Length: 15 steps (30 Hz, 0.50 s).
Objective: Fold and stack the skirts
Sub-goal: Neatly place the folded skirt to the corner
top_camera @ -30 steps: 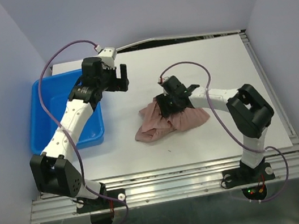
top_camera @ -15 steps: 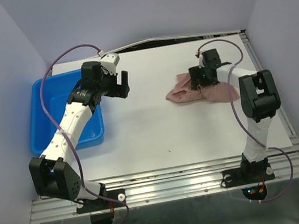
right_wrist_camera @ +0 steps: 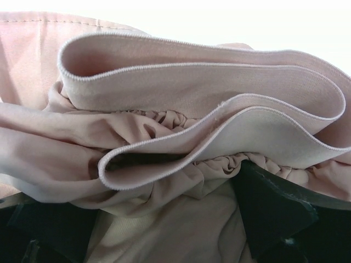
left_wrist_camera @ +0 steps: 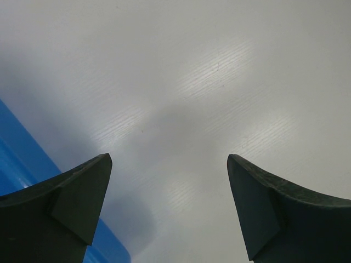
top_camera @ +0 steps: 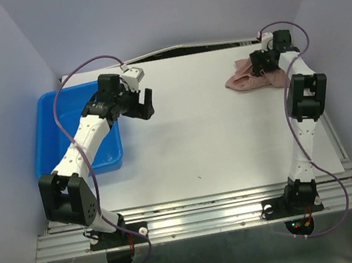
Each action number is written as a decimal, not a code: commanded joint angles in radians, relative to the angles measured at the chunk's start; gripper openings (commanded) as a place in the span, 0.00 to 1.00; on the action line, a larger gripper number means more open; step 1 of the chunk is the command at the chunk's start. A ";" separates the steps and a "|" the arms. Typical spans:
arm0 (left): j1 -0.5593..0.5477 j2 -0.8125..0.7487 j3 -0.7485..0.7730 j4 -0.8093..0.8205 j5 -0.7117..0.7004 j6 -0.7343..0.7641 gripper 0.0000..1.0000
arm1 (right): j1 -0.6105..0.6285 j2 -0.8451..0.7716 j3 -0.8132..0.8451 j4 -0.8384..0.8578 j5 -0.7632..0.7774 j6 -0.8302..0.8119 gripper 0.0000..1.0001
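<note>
A flat white counter [top_camera: 218, 138] is seen from above, both arm bases at 6 o'clock. A blue rectangular plastic bin [top_camera: 51, 135] is set on its 9 o'clock edge.

One dusty pink soft cloth skirt [top_camera: 245, 79] is bunched at the counter's 1 o'clock corner, not laid flat and not folded. No second skirt is seen. In the right wrist view its gathered waistband [right_wrist_camera: 208, 82] is looped in loose double folds.

The right tool [top_camera: 264, 62] is open at the skirt, and cloth lies between the dark fingers [right_wrist_camera: 269, 208] in its own view. The left tool [top_camera: 146, 103] is held just beside the bin's 2 o'clock corner, with its fingers [left_wrist_camera: 82, 192] spread apart over bare counter and nothing between them.

Key relation: the skirt's long axis runs about 9-to-3, with the free end trailing from the right tool toward 9 o'clock. The skirt lies at 3 o'clock from the left tool, well apart. The right arm is far nearer. Folding is judged not begun. The free end would likely have to be taken by the left tool so the skirt can be spread.
</note>
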<state>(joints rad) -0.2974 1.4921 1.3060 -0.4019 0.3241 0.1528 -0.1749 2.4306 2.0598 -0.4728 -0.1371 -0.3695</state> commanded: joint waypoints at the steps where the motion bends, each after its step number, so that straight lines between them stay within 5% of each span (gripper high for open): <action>1: 0.017 -0.001 0.013 -0.003 0.035 0.018 0.98 | -0.008 0.155 0.101 -0.159 0.051 -0.057 1.00; 7: 0.032 0.005 0.032 -0.008 0.058 0.036 0.98 | -0.008 0.180 0.169 -0.159 0.077 -0.045 1.00; 15: 0.040 0.011 0.085 -0.020 0.073 0.037 0.98 | -0.008 -0.016 0.149 -0.052 0.065 -0.026 1.00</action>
<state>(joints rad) -0.2665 1.5116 1.3327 -0.4244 0.3672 0.1783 -0.1814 2.5168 2.2349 -0.5114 -0.1081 -0.3828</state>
